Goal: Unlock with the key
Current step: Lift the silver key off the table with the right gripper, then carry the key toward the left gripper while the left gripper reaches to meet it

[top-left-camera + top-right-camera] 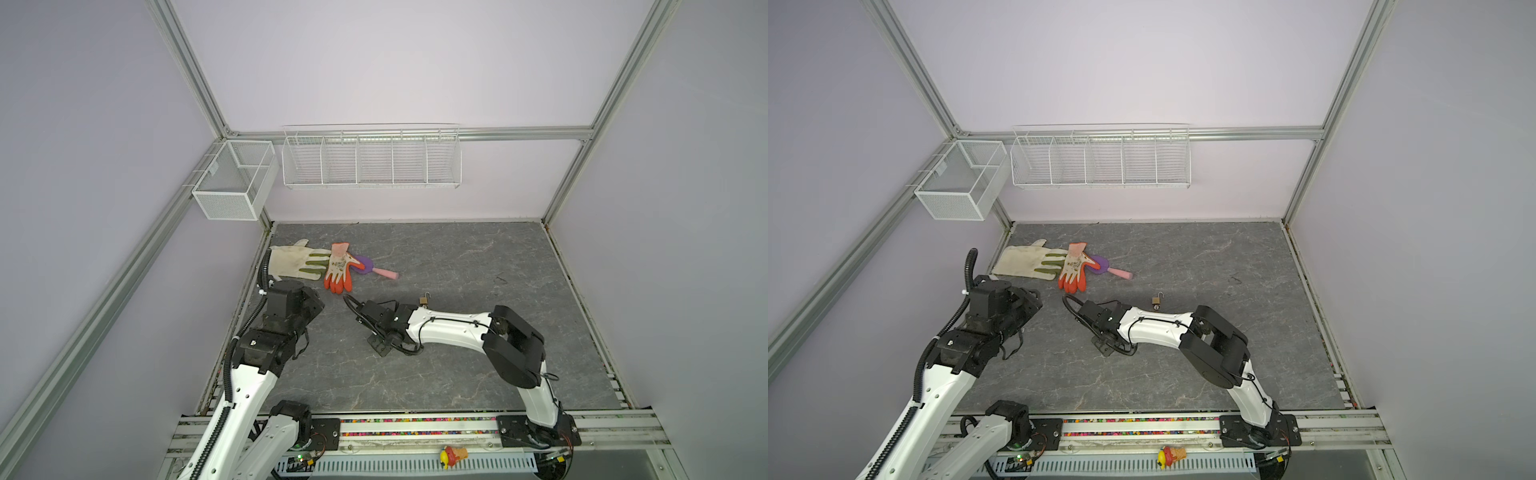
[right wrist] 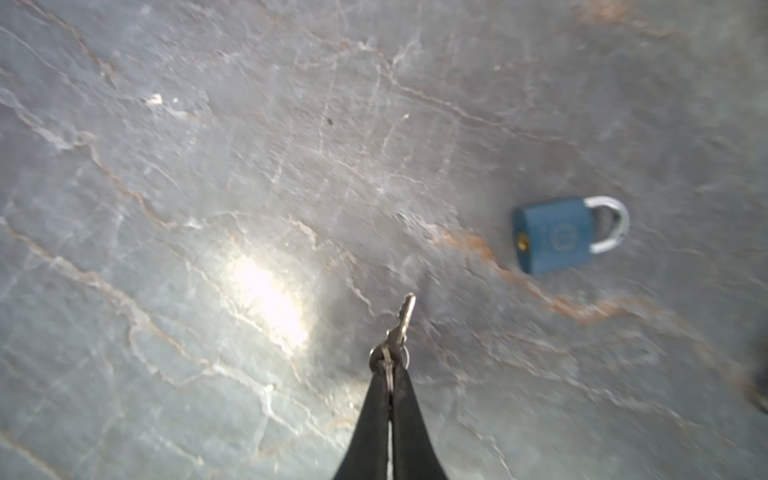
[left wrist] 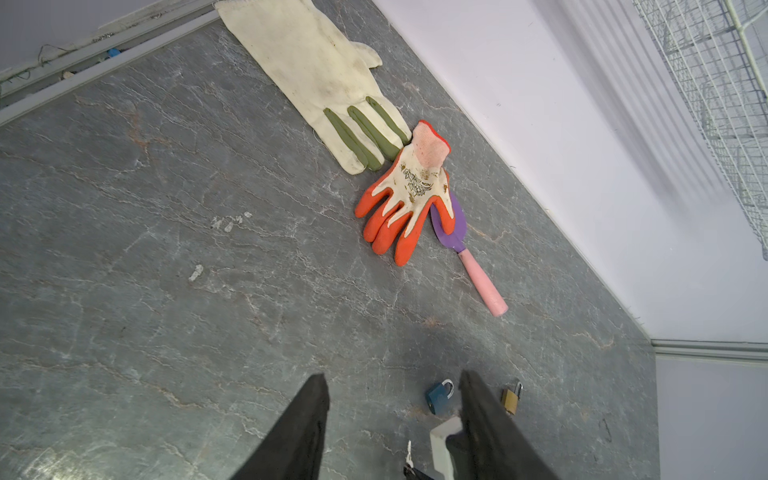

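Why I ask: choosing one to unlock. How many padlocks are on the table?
2: blue padlock before the right gripper; brass padlock beyond that arm. Arms may hide more.

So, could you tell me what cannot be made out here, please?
Blue padlock: hidden in both top views by the right arm; blurred in the right wrist view.
Key: teeth blurred there too; hidden by the right gripper in both top views.
Brass padlock: too small in both top views; partly behind a finger of the left gripper in the left wrist view.
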